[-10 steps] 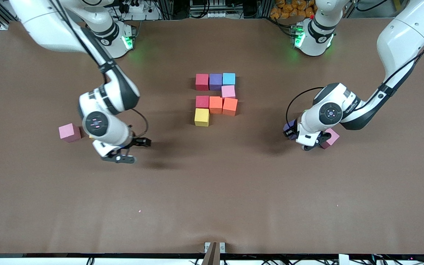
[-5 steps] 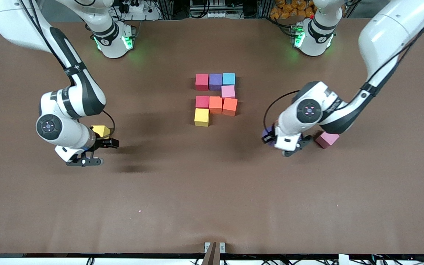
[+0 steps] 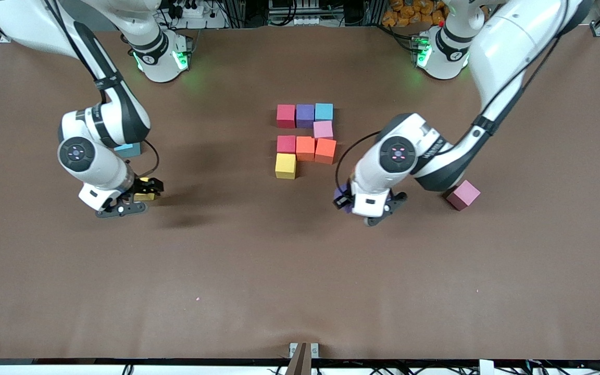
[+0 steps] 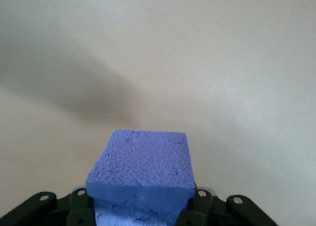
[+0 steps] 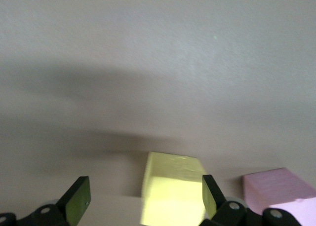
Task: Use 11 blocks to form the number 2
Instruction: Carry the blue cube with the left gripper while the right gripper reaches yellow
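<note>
Several blocks make a partial number 2 [image 3: 305,136] at mid-table: red, purple and light blue in a row, pink under the blue, then red and two orange, with a yellow block [image 3: 285,165] nearest the camera. My left gripper [image 3: 346,202] [image 4: 140,206] is shut on a purple block [image 3: 340,196] [image 4: 140,169] over the table beside the digit. My right gripper [image 3: 136,197] [image 5: 144,196] hovers open above a loose yellow block [image 3: 145,195] [image 5: 173,186], which lies nearer to one finger [image 5: 210,194].
A loose pink block [image 3: 463,195] lies toward the left arm's end. Beside the loose yellow one sits another pink block [image 5: 276,191], hidden under the right arm in the front view. A light blue block [image 3: 129,151] peeks out from under the right arm.
My left arm carried the purple block away from the pink one toward the digit. My right arm swung toward its end of the table and came over the yellow block.
</note>
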`<state>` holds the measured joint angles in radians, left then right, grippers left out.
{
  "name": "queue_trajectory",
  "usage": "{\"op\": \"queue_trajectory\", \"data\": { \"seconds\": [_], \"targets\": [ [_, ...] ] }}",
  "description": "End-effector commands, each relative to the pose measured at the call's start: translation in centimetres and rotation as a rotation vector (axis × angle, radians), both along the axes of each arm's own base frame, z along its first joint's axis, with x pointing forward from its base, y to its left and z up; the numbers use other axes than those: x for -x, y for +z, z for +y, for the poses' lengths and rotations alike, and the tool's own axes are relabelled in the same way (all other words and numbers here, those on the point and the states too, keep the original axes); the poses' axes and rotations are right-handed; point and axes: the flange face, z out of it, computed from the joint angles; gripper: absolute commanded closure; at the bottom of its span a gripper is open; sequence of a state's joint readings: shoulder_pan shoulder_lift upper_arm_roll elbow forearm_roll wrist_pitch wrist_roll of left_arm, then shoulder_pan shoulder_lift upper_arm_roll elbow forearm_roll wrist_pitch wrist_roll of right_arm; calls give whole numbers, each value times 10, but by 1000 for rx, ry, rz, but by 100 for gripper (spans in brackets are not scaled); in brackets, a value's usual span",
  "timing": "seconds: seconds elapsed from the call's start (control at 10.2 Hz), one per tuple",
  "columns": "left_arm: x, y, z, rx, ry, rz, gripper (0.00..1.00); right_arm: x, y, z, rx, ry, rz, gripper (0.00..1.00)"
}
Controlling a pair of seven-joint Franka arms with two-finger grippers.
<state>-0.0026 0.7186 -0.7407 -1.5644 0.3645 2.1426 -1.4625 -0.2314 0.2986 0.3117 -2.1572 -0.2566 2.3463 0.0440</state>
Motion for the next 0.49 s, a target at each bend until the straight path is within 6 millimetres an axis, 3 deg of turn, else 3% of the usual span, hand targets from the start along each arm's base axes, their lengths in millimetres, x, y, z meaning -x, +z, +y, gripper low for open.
{"op": "queue_trajectory", "data": {
  "seconds": [0.0, 0.1, 0.39],
  "targets": [
    [-7, 7, -32, 1, 40, -30, 67, 14, 2, -19, 5, 42, -11, 0],
    [1, 5, -53, 6, 10, -49, 67, 13, -3, -19, -2, 44, -13, 0],
    [14, -16, -76, -2, -180, -93, 70, 25, -15, -16, -8, 47, 13, 0]
  ]
}}
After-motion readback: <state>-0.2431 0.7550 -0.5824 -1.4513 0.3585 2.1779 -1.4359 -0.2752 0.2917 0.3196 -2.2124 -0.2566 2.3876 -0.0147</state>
